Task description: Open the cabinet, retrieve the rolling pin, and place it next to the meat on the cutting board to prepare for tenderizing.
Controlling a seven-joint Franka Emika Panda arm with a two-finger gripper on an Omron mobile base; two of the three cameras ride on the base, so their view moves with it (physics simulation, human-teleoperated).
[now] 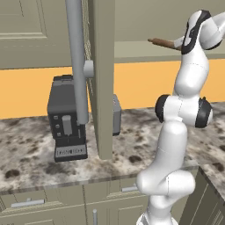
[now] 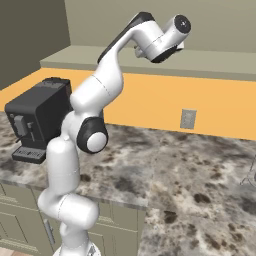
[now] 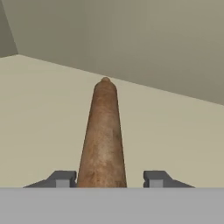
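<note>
End effector (image 3: 108, 179) astride rolling pin (image 3: 103, 140) (long axis pointing straight away, lying flat).

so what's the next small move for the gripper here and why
Probably finish closing on the rolling pin. In the hand view it lies on the cabinet shelf between the fingertips of the gripper; the left one looks against it, the right one shows a gap. The door stands open, so once the grip is firm, lift and draw it out.
</note>
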